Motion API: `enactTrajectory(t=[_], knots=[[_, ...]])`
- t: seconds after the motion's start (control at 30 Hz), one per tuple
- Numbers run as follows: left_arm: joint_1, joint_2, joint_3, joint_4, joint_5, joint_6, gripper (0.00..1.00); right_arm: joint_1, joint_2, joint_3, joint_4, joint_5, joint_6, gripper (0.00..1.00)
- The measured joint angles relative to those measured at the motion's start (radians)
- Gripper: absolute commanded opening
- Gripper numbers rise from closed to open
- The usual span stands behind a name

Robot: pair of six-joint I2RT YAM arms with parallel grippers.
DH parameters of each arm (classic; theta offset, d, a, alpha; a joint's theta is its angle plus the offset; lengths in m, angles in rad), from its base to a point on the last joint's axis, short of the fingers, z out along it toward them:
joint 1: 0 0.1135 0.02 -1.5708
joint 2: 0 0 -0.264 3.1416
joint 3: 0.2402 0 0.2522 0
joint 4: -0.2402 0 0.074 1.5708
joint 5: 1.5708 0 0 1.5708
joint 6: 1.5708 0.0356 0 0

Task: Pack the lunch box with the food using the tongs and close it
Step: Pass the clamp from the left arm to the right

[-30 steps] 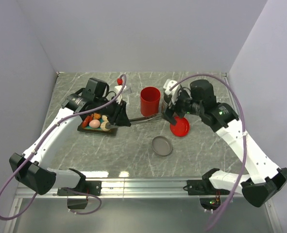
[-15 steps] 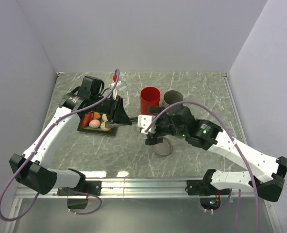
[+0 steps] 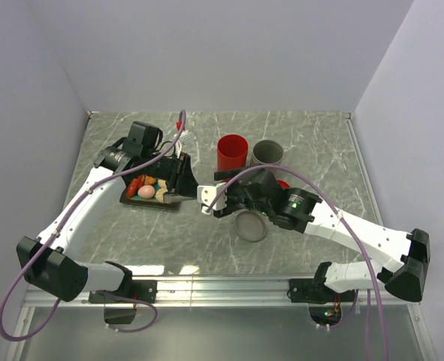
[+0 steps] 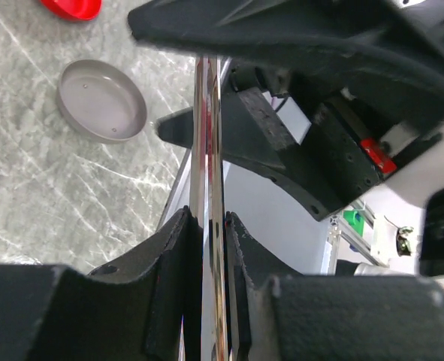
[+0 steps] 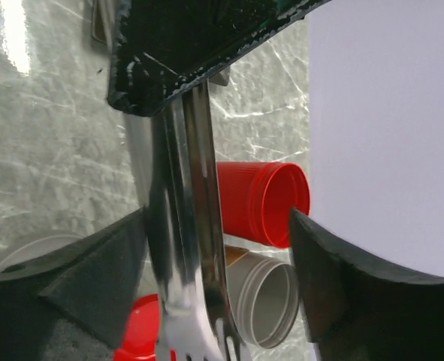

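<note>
My left gripper (image 3: 181,179) (image 4: 212,226) is shut on the thin grey metal tongs (image 3: 194,193) (image 4: 209,135), both arms pressed together between its pads. The tongs (image 5: 182,226) run from it into my right gripper (image 3: 210,200) (image 5: 218,218). That gripper stands open around them, the tongs close to one finger (image 5: 94,274) and a wide gap to the other. The red lunch box (image 3: 232,155) (image 5: 261,203) stands open just behind. The food (image 3: 148,188), beige, pink and orange pieces, lies in the dark tray (image 3: 143,203) under the left gripper.
A grey cup (image 3: 267,153) (image 5: 270,301) stands right of the lunch box. A grey lid (image 3: 250,226) (image 4: 101,100) lies under the right arm. The red lid (image 3: 283,183) (image 5: 139,331) (image 4: 71,7) is mostly hidden by that arm.
The right arm swung left from the red lid to the tongs, uncovering the grey cup, and its jaws have narrowed a little. The left gripper kept its hold and shifted slightly.
</note>
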Motion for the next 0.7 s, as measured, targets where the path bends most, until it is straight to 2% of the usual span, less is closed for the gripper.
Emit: enactTrajectory(t=[0.07, 0.1, 0.17, 0.2, 0.27, 0.37, 0.6, 0.7], knots=[[0.000, 0.000, 0.000, 0.002, 0.012, -0.005, 0.11, 0.001, 0.008, 0.000, 0.006, 0.011, -0.017, 0.58], [0.000, 0.000, 0.000, 0.005, 0.018, -0.007, 0.11, 0.003, 0.011, -0.001, 0.006, 0.013, -0.025, 0.50], [0.002, 0.000, 0.000, 0.011, 0.021, -0.006, 0.12, 0.007, 0.013, -0.005, 0.000, 0.012, -0.038, 0.42], [0.003, 0.000, 0.000, 0.010, 0.024, -0.003, 0.13, 0.008, 0.013, -0.005, -0.005, 0.011, -0.042, 0.35], [0.005, 0.000, 0.000, 0.005, 0.029, 0.002, 0.14, 0.011, 0.013, -0.005, -0.014, 0.011, -0.055, 0.28], [0.005, 0.002, 0.000, -0.010, 0.032, 0.020, 0.18, 0.013, 0.013, -0.005, -0.019, 0.008, -0.066, 0.25], [0.003, 0.011, 0.008, -0.040, 0.035, 0.071, 0.43, 0.014, 0.013, -0.005, -0.027, 0.000, -0.080, 0.19], [0.003, 0.013, 0.013, -0.061, 0.034, 0.102, 0.51, 0.014, 0.013, -0.005, -0.032, 0.000, -0.086, 0.18]])
